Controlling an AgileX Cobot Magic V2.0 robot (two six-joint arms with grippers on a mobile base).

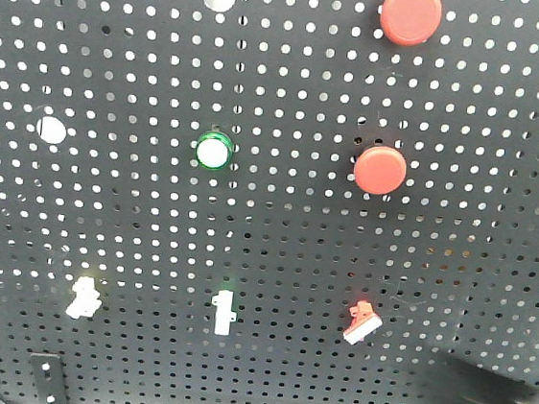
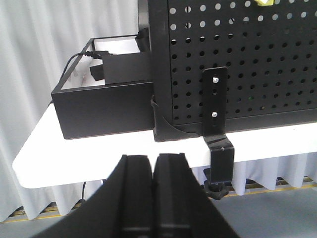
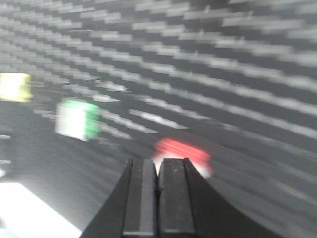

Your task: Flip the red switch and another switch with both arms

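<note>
Three small toggles sit in a row low on the black pegboard [image 1: 268, 212]: the pale yellow switch [image 1: 83, 296] at left, a green-based one [image 1: 223, 312] in the middle, the red switch [image 1: 363, 323] at right. The right gripper [image 3: 158, 171], jaws pressed together and empty, points at the red switch just beyond its tips. The left gripper [image 2: 154, 166], jaws likewise closed on nothing, points across the table [image 2: 114, 153] top, well apart from the yellow switch.
</note>
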